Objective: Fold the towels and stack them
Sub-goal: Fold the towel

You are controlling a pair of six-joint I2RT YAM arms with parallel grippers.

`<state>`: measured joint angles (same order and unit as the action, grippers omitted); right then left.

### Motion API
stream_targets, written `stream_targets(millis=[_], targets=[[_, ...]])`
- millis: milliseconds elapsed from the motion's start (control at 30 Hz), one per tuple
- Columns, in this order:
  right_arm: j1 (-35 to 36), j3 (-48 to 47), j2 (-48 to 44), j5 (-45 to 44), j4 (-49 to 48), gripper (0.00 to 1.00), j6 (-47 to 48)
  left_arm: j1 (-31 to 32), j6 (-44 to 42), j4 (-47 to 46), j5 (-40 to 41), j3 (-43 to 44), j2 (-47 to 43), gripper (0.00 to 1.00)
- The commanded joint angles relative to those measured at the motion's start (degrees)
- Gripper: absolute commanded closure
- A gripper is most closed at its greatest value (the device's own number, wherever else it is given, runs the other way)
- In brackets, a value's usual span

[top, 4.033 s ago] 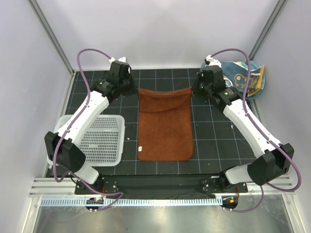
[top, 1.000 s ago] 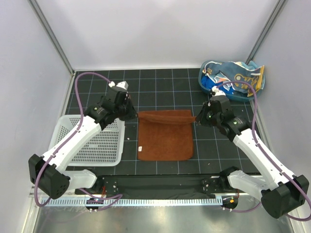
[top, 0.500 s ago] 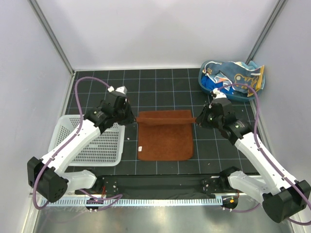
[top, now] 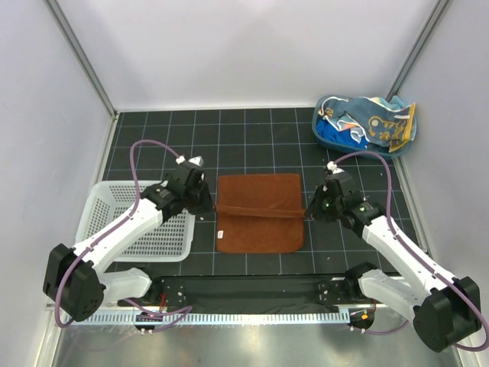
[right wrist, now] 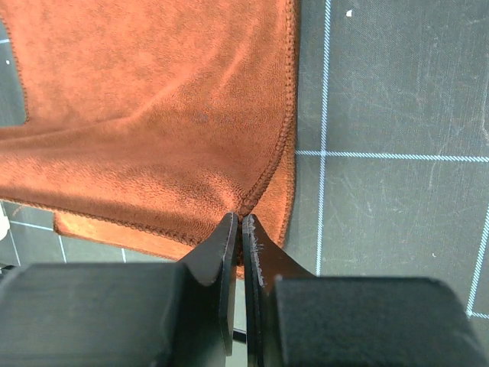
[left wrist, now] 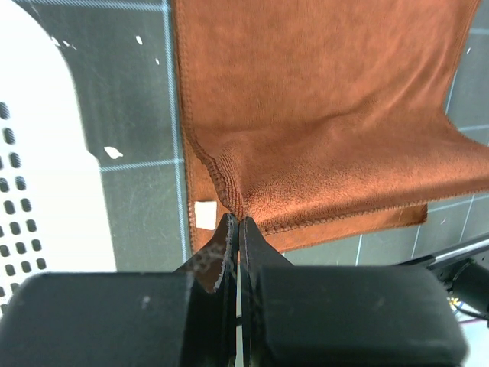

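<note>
left gripper [left wrist: 238,223] clamped on rust-brown towel [left wrist: 321,115] hemmed corner, lower layer flat beneath jaws; basket [left wrist: 38,191] edge just left. right gripper [right wrist: 241,220] clamped on opposite corner, bare mat [right wrist: 382,92] right of jaws. only top view shows tub [top: 325,136] with other towels [top: 374,126], well beyond right jaws.

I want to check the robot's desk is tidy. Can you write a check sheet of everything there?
Surface: black grid mat, a few white specks.
Job's things: brown towel half folded, top layer lifted at two corners; more towels heaped in tub, far right.
Clutter: white basket at left.
Grippers: left claw shut on brown towel; right claw shut on brown towel.
Cables: purple cables loop clear of the towel.
Surroundings: plain white walls.
</note>
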<state>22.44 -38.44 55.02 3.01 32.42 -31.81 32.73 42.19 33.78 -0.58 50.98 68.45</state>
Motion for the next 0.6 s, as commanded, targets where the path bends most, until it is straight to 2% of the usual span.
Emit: stream_targets(millis=[0,567], targets=[[0.1,0.9,-0.4,-0.2,-2.1,0.98,-0.6,1.7,0.9,-2.9,0.9,-1.3,-0.4,1.0],[1.5,3.7,3.5,2.8,1.7,0.97,-2.5,6.3,3.9,-0.6,3.1,-6.9,-0.3,1.0]])
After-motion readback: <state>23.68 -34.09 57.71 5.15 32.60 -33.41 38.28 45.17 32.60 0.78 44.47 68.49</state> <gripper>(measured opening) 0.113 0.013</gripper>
